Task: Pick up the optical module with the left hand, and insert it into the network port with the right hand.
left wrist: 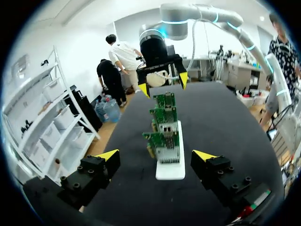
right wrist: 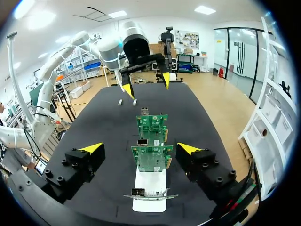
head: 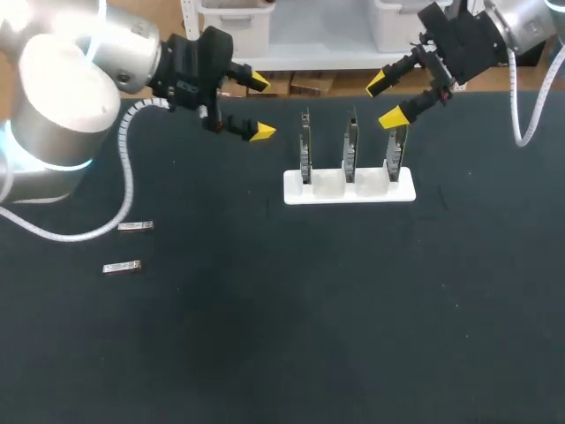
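Left hand (head: 260, 107) and right hand (head: 384, 100) are held released and empty above the tabletop (head: 265, 353). One optical module (head: 122, 267) and a second module (head: 135, 227) lie ungrasped, well apart from the port boards (head: 351, 146). Pickup and insertion are both judged outstanding.

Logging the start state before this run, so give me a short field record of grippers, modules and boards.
left gripper: open, empty, left of the stand
right gripper: open, empty, by the right-end board
far optical module: flat on the black table, left side
near optical module: flat, apart from the far one
white stand: holds three upright circuit boards in a row
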### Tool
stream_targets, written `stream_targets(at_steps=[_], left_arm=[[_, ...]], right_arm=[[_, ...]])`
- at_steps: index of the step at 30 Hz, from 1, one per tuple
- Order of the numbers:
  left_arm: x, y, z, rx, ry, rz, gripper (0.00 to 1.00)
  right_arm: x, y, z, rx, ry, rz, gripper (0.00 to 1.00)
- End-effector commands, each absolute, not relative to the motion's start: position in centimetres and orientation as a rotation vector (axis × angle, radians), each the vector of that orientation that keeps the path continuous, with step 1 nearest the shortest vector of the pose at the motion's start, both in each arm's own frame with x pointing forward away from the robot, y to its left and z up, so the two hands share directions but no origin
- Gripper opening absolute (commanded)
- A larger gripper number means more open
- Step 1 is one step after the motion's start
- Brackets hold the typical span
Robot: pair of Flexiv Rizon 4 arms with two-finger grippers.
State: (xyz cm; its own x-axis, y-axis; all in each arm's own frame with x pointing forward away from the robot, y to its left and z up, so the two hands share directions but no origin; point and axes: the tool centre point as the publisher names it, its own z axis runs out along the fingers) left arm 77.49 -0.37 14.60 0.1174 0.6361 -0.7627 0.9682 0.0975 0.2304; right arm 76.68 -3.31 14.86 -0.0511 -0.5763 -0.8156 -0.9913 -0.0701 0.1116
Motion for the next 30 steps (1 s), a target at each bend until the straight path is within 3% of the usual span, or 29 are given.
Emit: stream_targets(at_steps=[1,14,30], left_arm=[[74.2,4.4,16.0,1.684,1.638,-0.335,1.0],[68.6,13.4,10.7,2.08,1.995,0.028,1.0],[68.6,13.8,11.3,1.96,1.997,-0.033,1.0]], right_arm=[[76.5,-3.3,14.9,-1.687,1.67,0.993,1.0],[76.5,-3.3,14.9,-1.687,1.67,0.993,1.0],[76.5,-3.3,14.9,-1.687,1.67,0.993,1.0]])
